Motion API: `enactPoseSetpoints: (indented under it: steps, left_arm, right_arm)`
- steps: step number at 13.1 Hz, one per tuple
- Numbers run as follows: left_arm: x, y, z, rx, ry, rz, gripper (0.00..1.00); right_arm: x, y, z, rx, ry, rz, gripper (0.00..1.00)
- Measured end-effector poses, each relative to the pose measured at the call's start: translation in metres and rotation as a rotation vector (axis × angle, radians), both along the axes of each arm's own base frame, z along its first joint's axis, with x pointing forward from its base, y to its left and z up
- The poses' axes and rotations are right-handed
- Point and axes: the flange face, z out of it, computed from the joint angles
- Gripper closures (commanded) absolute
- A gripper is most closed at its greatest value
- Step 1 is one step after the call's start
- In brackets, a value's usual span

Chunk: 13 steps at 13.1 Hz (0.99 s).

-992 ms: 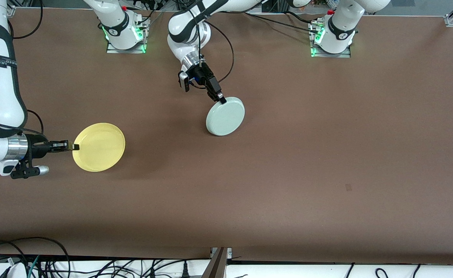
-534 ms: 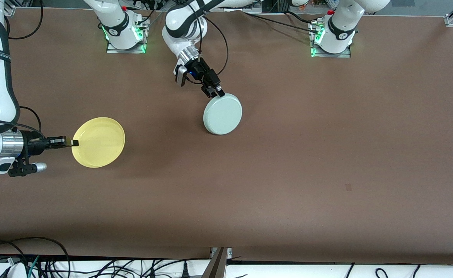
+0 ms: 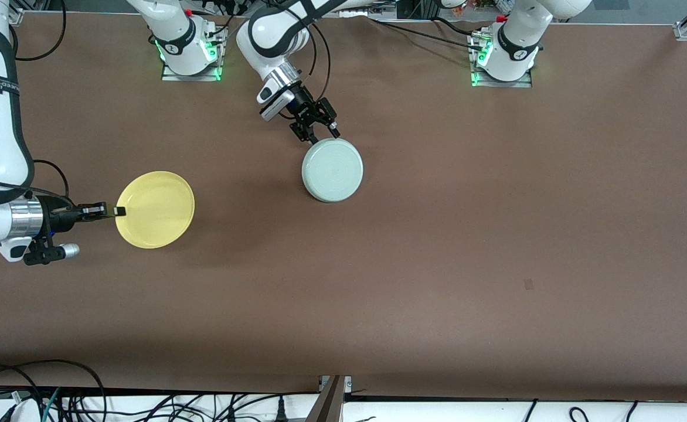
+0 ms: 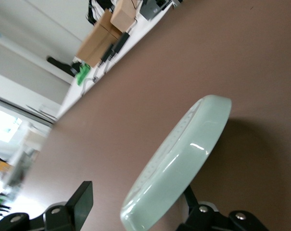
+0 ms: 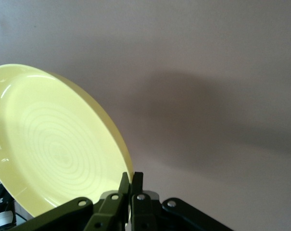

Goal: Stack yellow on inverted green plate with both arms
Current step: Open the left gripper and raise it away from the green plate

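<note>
- Right gripper [image 3: 115, 210] was pinched tight on the rim of the yellow plate [image 3: 156, 209], out at the right arm's end of the table. In the right wrist view the fingers [image 5: 131, 185] were closed flat on the rim of that plate [image 5: 54, 154], bowl side up, and it looked lifted off the table going by the shadow under it.
- Left gripper [image 3: 319, 130] was right at the edge of the green plate [image 3: 332, 170] on the side away from the front camera, jaws spread apart. In the left wrist view the green plate [image 4: 183, 159] sat between the two fingers [image 4: 82, 202] with a clear gap on one side, so I'd say it wasn't gripped, though I can't tell if the other finger was touching.
- Green plate was upside down, ringed underside facing up, roughly mid-table and a bit farther from the front camera than the yellow one. Whether it lay fully flat I couldn't say.
- The bit that matters: the green plate lay well apart from the yellow plate, toward the left arm's end. So my guess is the right arm has to carry the yellow plate sideways along the table to get over it, and the left gripper needs to be out of the way first or they'll bump.
</note>
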Motion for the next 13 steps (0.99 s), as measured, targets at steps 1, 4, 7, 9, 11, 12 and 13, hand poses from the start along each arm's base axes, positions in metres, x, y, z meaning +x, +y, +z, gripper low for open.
enactPoseSetpoints:
  steps: [1,4,7,9,11,12,13]
  left_arm:
    - [0.003,-0.003,-0.001,-0.074,-0.005,0.024,0.21]
    - [0.016,-0.009,-0.004,-0.242,0.052,0.106,0.21]
    - [0.034,-0.012,0.013,-0.402,0.178,0.23,0.19]
    - [0.054,-0.012,0.041,-0.53,0.272,0.323,0.18]
    - [0.073,-0.008,0.061,-0.611,0.32,0.386,0.16]
    - [0.082,-0.006,0.066,-0.653,0.349,0.419,0.11]
    - [0.094,-0.002,0.072,-0.692,0.376,0.461,0.1]
  right_arm:
    - [-0.002,0.001,-0.007,0.001,0.015,-0.002,1.0]
    - [-0.004,0.012,-0.022,-0.002,0.05,-0.001,1.0]
    - [-0.002,0.038,-0.02,-0.015,0.047,0.013,1.0]
    - [-0.001,0.049,-0.021,-0.018,0.046,0.025,1.0]
    - [-0.003,0.052,-0.026,-0.02,0.049,0.025,1.0]
    - [-0.004,0.052,-0.031,-0.022,0.049,0.022,1.0]
    - [-0.006,0.053,-0.037,-0.025,0.044,0.019,1.0]
